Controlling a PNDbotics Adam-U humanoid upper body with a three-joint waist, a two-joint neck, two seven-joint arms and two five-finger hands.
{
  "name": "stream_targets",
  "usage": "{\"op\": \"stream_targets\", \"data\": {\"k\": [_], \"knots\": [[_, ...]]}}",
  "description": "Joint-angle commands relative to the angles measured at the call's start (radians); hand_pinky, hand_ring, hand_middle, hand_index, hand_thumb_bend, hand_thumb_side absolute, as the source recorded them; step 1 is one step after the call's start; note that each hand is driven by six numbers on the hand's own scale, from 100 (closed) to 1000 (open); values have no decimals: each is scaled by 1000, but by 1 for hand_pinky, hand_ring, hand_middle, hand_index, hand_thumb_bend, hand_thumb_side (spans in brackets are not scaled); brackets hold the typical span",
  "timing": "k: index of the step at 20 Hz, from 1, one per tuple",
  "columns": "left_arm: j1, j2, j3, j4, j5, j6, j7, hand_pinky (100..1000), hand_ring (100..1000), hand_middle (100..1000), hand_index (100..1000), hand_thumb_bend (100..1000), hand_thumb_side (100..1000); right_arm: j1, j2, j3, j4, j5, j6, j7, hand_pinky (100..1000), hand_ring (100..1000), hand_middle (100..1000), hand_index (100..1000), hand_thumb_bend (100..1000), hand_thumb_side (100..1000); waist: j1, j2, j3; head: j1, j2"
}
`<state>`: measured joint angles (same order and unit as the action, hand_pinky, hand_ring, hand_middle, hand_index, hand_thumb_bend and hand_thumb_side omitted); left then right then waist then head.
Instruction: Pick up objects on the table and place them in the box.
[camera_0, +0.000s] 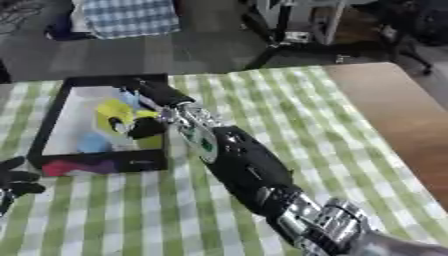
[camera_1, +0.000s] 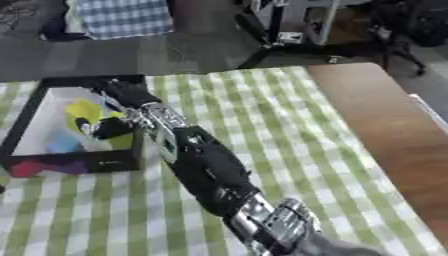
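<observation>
A black-walled box with a white floor stands at the far left of the checked cloth. Inside lie a yellow object and a light blue one; red and purple shapes are printed on the outside of the front wall. My right arm crosses from the lower right, and my right hand hovers over the box's right half. It is open, fingers pointing at the far wall and thumb spread low, with the yellow object between them. My left hand hovers open at the lower left edge.
The green-and-white checked cloth covers most of the table, with bare wood along the right side. Beyond the far edge are the floor, a plaid-covered seat and a metal stand.
</observation>
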<state>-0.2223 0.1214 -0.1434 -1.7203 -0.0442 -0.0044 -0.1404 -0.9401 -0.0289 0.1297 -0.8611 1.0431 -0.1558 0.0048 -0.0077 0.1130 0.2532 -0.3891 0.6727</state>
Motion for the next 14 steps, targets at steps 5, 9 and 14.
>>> {"op": "stream_targets", "data": {"k": [5,9,14], "knots": [[-13,6,4,-15,5,-1,0,791,589,590,833,100,779,-8,-15,7,-29,-5,-12,-64,950,898,955,983,217,678,8,1,-12,15,-9],[8,15,17,-11,2,0,12,791,590,590,833,100,780,12,-79,36,-108,-157,-46,-27,949,879,888,955,100,564,3,-18,-50,57,11],[46,35,49,-5,-9,-1,44,790,590,590,833,100,779,129,-260,94,-383,-525,-71,83,944,854,829,901,100,532,-9,-47,-116,149,44]]}}
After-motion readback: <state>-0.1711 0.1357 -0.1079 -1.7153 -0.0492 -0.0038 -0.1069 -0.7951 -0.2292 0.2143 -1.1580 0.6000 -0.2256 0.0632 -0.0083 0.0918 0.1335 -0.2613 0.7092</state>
